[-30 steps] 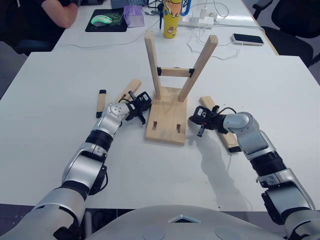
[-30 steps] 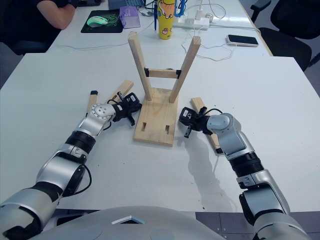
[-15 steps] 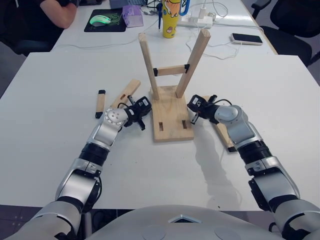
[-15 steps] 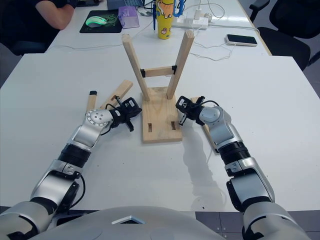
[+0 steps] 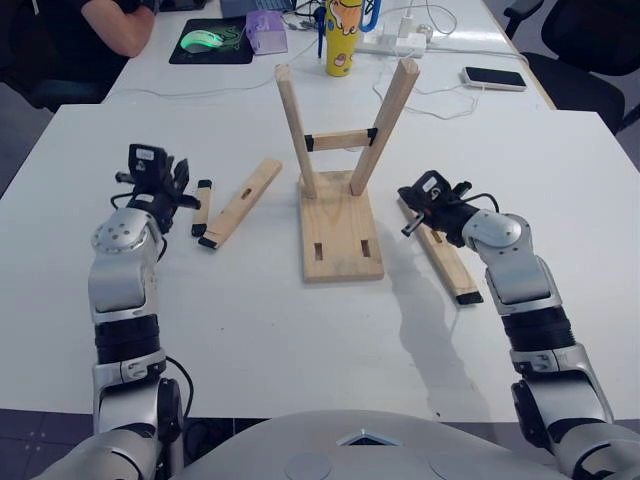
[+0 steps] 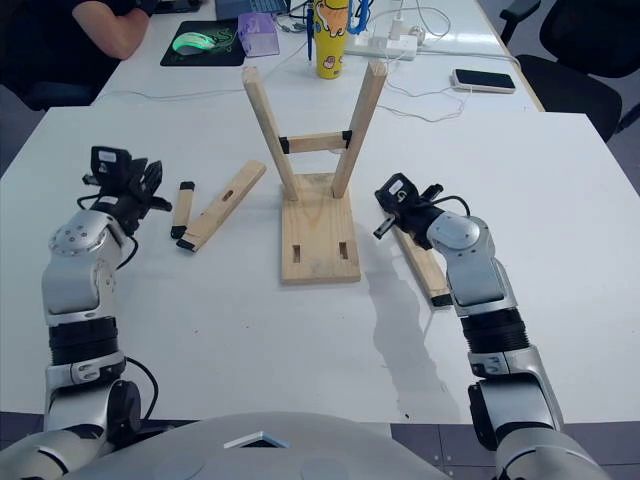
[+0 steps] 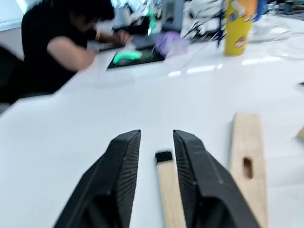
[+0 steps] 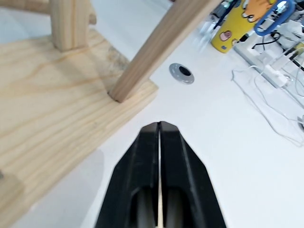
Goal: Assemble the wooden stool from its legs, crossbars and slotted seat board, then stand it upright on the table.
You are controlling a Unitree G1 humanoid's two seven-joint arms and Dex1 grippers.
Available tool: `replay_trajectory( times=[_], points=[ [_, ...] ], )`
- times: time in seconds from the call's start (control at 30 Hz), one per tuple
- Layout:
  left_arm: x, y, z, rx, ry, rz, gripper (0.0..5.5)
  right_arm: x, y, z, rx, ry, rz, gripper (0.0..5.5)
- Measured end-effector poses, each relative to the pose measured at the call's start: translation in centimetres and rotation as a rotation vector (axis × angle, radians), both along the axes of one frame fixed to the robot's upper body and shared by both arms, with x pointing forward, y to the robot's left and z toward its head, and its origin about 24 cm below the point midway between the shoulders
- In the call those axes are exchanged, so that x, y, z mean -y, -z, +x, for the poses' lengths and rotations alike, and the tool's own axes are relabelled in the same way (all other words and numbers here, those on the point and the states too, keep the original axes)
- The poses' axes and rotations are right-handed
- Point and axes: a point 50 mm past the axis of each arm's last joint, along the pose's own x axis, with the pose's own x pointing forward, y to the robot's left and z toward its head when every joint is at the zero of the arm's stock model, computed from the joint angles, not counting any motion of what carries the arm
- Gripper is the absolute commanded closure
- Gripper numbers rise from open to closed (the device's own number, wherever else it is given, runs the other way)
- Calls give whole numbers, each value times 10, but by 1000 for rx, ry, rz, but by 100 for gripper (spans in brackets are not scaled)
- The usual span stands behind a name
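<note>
On the white surface the seat board lies with two legs standing in it. The right fingers, closed and empty, point at its corner. The left fingers, parted and empty, frame a loose crossbar.

left arm: held out on the robot's left side, elbow bent, forearm run nearly straight forward. The left gripper is aimed forward and slightly inward, its two black fingers parted with a clear gap seen between them.
right arm: stretched forward, forearm angled inward from the elbow. The right gripper is pointed forward-left, low over the surface, both fingers pressed flat together along their length.
</note>
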Motion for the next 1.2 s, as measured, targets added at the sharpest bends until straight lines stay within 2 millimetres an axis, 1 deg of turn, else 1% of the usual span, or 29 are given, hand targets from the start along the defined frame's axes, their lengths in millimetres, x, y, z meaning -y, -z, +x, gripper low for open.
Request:
replay_trajectory(
  times=[0.1,0.13,0.17,0.23,0.4,0.43,0.5,0.63,0.77,0.9,1.03,1.2],
  points=[
    [-8,22,-1,-92,-54,-103,327,-2,1,1,-29,64,130,550],
    [-9,26,-1,-106,-60,-120,309,-2,1,1,-34,75,147,550],
    [-10,31,0,-131,-62,-151,303,-3,1,2,-28,101,197,535],
    [-9,35,3,-145,-51,-193,272,-6,0,5,-27,131,224,513],
    [-12,33,10,-154,-29,-203,269,-8,-4,5,-32,118,350,440],
    [-12,34,10,-158,-27,-198,269,-7,-4,5,-32,122,364,436],
    [-13,37,11,-174,-20,-198,269,-6,-4,5,-32,129,377,408],
    [-9,42,12,-202,2,-197,269,-7,-3,4,-39,129,415,333],
    [-7,42,17,-199,19,-201,269,-11,-2,4,-45,129,415,275],
    [-5,42,18,-202,31,-213,269,-17,0,4,-58,115,414,270],
    [0,49,19,-238,56,-205,269,-26,5,2,-87,93,419,270],
    [5,55,19,-271,82,-167,269,-28,6,1,-96,94,416,270]
  ],
)
